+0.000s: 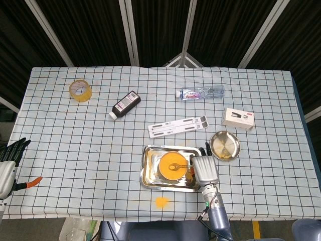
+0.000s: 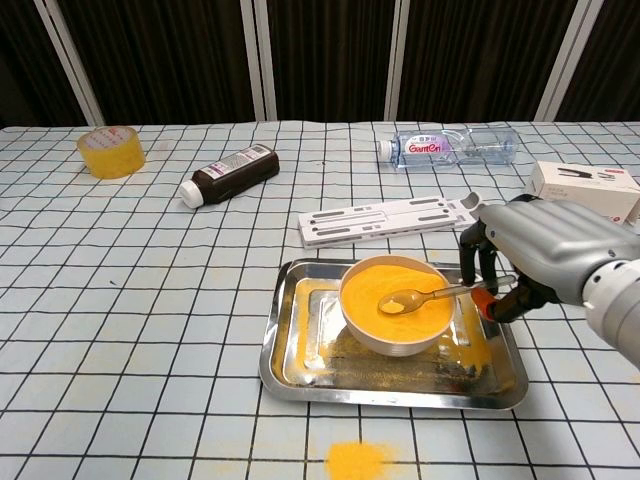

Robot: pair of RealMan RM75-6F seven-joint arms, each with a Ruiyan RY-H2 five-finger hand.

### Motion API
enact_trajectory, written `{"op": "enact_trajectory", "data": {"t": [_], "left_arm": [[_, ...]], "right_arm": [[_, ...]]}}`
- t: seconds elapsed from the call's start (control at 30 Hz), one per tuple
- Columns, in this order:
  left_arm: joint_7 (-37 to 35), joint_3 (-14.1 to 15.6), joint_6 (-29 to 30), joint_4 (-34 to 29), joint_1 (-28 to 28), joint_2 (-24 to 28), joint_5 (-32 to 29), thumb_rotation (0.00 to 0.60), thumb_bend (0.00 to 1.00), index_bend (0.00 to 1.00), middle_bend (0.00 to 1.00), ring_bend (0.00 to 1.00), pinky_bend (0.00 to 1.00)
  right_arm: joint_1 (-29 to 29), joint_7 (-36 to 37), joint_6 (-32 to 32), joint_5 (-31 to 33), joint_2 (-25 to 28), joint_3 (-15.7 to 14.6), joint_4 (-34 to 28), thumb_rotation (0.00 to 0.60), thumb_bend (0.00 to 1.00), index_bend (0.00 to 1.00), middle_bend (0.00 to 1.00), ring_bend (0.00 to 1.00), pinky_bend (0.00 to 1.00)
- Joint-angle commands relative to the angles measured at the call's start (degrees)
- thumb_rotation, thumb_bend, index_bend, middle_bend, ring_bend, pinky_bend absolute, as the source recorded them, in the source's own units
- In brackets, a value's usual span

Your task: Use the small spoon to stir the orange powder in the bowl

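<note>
Orange powder spill [image 2: 356, 459]: seen on the checked tablecloth [image 2: 120, 300] at the bottom centre of the chest view, nearest the camera.
Steel tray [image 2: 300, 372]: placed just above the spill, dusted with powder.
Bowl [image 2: 393, 328]: set inside the tray, filled with orange powder [image 2: 375, 282].
Small spoon [image 2: 420, 296]: bowl end held over the powder, handle gripped by the right hand [image 2: 535, 255] at the right edge of the frame.
Left hand [image 1: 9, 159]: shown at the lower left edge of the head view; it is open and empty.
White slotted stand [image 2: 390, 219]: laid above the tray.
Dark bottle [image 2: 232, 172], water bottle [image 2: 450, 146], tape roll [image 2: 111, 152]: ranged along the upper frame.
</note>
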Motion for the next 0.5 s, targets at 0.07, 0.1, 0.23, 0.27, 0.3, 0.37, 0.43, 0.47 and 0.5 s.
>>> {"op": "enact_trajectory", "data": {"t": [0.07,0.1,0.23,0.27,0.3,0.37,0.43,0.47,0.5], "left_arm": [[-0.02,0.00,-0.06,-0.04,-0.02,0.02,-0.03,0.600,0.00,0.00,0.00,0.00,0.00],[-0.04,0.00,-0.06,-0.05,-0.02,0.03,-0.03,0.600,0.00,0.00,0.00,0.00,0.00],[-0.12,0.01,-0.01,-0.06,0.01,0.06,0.02,0.600,0.00,0.00,0.00,0.00,0.00],[-0.14,0.01,-0.01,-0.06,0.01,0.06,0.02,0.600,0.00,0.00,0.00,0.00,0.00],[-0.16,0.02,0.00,-0.07,0.01,0.07,0.05,0.600,0.00,0.00,0.00,0.00,0.00],[-0.20,0.02,0.03,-0.05,0.01,0.08,0.08,0.600,0.00,0.00,0.00,0.00,0.00],[-0.19,0.01,0.02,-0.04,0.01,0.06,0.07,0.600,0.00,0.00,0.00,0.00,0.00],[-0.19,0.01,0.00,-0.03,0.00,0.06,0.07,0.600,0.00,0.00,0.00,0.00,0.00],[-0.18,0.01,0.00,-0.04,-0.01,0.06,0.07,0.600,0.00,0.00,0.00,0.00,0.00]], "right_arm": [[-0.03,-0.41,0.45,-0.18,0.25,0.17,-0.58,0.600,0.59,0.64,0.57,0.21,0.00],[-0.03,-0.60,0.65,-0.26,0.36,0.26,-0.83,0.600,0.59,0.64,0.57,0.21,0.00],[0.01,-1.59,1.59,-0.70,0.85,0.57,-1.94,0.600,0.59,0.64,0.57,0.21,0.00],[0.03,-1.81,1.76,-0.83,0.95,0.61,-2.09,0.600,0.60,0.65,0.57,0.21,0.00],[0.07,-2.13,2.01,-1.10,1.11,0.62,-2.28,0.600,0.60,0.65,0.57,0.21,0.00],[0.14,-3.09,2.90,-2.27,1.47,0.43,-2.41,0.600,0.60,0.65,0.57,0.21,0.00],[0.28,-4.40,3.55,-3.78,1.91,-0.27,-1.95,0.600,0.60,0.65,0.57,0.21,0.00],[0.33,-4.88,3.75,-4.38,2.06,-0.57,-1.69,0.600,0.60,0.65,0.57,0.21,0.00],[0.40,-5.46,3.94,-5.08,2.26,-0.97,-1.33,0.600,0.60,0.65,0.57,0.21,0.00]]}}
